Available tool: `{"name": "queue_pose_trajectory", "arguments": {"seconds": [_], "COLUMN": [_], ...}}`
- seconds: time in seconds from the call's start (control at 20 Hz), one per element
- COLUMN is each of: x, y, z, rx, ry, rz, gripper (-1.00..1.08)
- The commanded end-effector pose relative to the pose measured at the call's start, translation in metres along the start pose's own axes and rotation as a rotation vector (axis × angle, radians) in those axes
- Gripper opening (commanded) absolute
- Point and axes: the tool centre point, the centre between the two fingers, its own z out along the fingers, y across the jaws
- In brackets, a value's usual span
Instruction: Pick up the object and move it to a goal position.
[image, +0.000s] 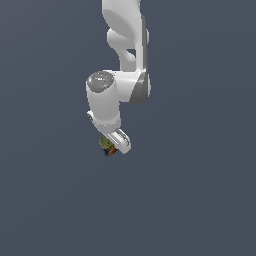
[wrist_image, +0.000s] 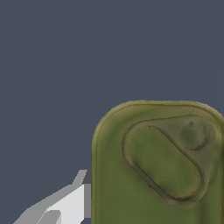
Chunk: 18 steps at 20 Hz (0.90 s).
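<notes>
Slate-grey surface (image: 200, 200) (featureless) surrounds the can (image: 107, 145) between the fingers (wrist_image: 65, 205).

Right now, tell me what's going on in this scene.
A single white Panda arm reaches down over a plain dark grey surface. Its gripper has a small can at its fingertips; the can has an olive-green top and a dark body with red and yellow marks. In the wrist view the can's green top fills much of the frame, with one finger right beside it. Whether the can is lifted or resting on the surface cannot be told. No goal marker shows.
</notes>
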Motion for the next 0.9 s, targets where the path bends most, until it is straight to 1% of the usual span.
{"name": "queue_pose_trajectory", "arguments": {"seconds": [0.0, 0.4, 0.85], "x": [0.02, 0.077, 0.125], "y": [0.004, 0.015, 0.023], "z": [-0.021, -0.074, -0.117], "rx": [0.003, 0.002, 0.002], "ry": [0.003, 0.003, 0.003], "rz": [0.0, -0.001, -0.001], "gripper": [-1.0, -1.0, -1.0]}}
